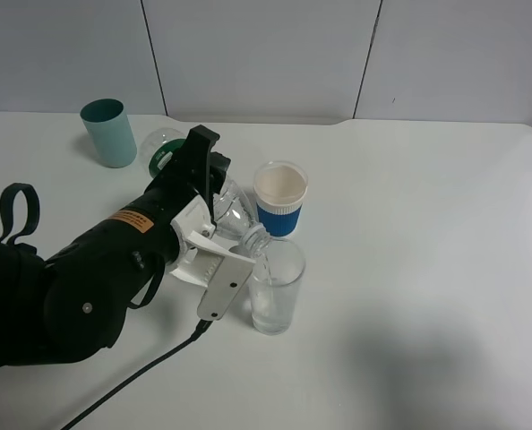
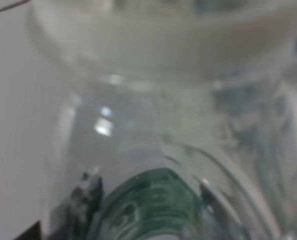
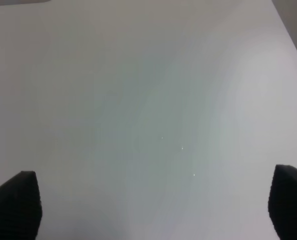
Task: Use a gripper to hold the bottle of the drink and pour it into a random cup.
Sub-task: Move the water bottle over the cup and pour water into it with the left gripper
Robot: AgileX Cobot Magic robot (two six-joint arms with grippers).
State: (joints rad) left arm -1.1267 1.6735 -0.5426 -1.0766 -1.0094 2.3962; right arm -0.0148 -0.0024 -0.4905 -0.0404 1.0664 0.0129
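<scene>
My left gripper (image 1: 210, 193), a bulky black device with a white jaw piece and an orange label, is shut on the clear bottle (image 1: 237, 215). The bottle is tipped over, with its base and green label up behind the gripper. Its open ribbed neck points down at the rim of the tall clear glass (image 1: 278, 288). The glass stands upright and seems to hold a little clear liquid. In the left wrist view the bottle (image 2: 153, 200) fills the frame, blurred. My right gripper (image 3: 151, 205) is open and empty over bare table; the exterior view does not show it.
A white paper cup with a blue sleeve (image 1: 280, 199) stands right behind the glass, close to the bottle's shoulder. A teal tumbler (image 1: 109, 133) stands at the back left. The gripper's black cable (image 1: 141, 376) trails toward the front edge and its strap (image 1: 15, 210) loops at the left.
</scene>
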